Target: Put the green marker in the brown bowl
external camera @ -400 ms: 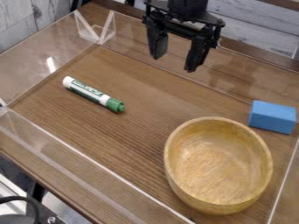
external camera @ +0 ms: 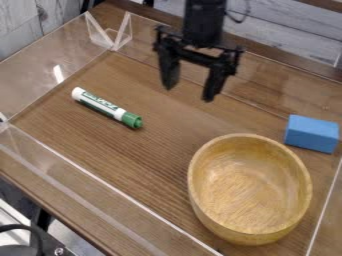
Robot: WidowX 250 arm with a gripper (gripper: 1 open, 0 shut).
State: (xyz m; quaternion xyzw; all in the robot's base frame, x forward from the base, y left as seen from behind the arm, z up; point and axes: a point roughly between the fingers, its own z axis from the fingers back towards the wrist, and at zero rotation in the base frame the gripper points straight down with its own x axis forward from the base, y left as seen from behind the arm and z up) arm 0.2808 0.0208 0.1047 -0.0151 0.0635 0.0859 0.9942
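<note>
The green marker [external camera: 108,109] lies flat on the wooden table at the left, white barrel with green lettering and its green cap pointing toward the lower right. The brown bowl [external camera: 250,187] sits at the lower right, round, shallow and with nothing in it. My gripper [external camera: 189,84] hangs over the middle of the table, pointing down, its two black fingers spread open with nothing between them. It is up and to the right of the marker, a short way off, and well behind the bowl.
A small blue block [external camera: 314,133] rests at the right edge, just behind the bowl. Clear plastic walls [external camera: 40,70] fence the table on the left, back and front. A clear triangular stand [external camera: 104,33] is at the back left corner.
The gripper has moved left and toward the front, lower over the table and closer to the marker. It stays open. Marker, bowl and block have not moved.
</note>
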